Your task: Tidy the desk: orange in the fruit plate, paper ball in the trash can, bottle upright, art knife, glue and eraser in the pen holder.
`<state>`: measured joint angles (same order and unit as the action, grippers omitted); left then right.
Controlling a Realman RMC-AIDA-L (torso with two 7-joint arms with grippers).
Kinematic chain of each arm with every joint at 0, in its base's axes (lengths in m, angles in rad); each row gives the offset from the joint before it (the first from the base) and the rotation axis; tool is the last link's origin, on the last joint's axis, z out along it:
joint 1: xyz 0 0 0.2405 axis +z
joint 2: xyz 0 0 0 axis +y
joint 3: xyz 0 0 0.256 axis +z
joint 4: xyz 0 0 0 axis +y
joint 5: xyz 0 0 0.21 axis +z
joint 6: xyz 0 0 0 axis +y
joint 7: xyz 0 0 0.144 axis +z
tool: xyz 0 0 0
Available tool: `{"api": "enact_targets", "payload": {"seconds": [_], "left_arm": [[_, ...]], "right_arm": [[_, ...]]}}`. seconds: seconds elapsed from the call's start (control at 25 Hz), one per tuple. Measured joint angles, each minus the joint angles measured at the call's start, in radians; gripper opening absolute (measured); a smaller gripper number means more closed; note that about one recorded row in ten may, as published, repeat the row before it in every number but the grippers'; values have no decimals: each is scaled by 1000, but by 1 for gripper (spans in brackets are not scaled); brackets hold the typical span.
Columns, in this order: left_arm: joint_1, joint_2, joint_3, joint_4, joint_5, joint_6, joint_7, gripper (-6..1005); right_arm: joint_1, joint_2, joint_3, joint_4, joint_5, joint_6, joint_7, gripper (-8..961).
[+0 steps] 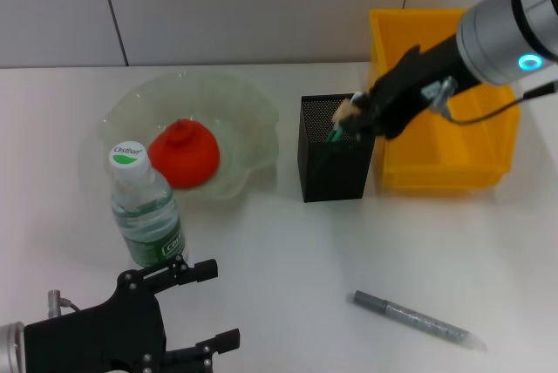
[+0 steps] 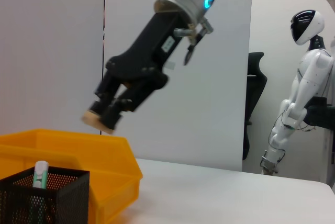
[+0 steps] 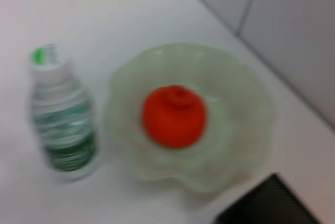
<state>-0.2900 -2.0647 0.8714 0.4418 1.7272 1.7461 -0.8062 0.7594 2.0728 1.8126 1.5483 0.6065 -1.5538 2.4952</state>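
Black wire-mesh pen holder (image 1: pixel 334 148); translucent glossy fruit plate (image 1: pixel 248 125); clear plastic bottle (image 1: pixel 145 207).

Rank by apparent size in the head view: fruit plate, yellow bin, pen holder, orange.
1. fruit plate
2. yellow bin, partly hidden by the right arm, so close to the plate
3. pen holder
4. orange

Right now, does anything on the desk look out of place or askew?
Yes: a grey pen-like art knife lies flat on the white table, outside the black mesh pen holder. The right gripper holds a tan eraser over the holder.
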Motion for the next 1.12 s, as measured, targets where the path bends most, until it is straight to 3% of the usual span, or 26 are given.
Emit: {"api": "enact_targets", "payload": {"seconds": [0.48,1.12], "left_arm": [[0,0,0,1,0,4,-4,803],[3,0,1,0,4,4,0,802]], "right_arm": [[42,0,-32,-204,-49,190,-32,337],[36,4,-78,-244,-73,276,-27,376]]}}
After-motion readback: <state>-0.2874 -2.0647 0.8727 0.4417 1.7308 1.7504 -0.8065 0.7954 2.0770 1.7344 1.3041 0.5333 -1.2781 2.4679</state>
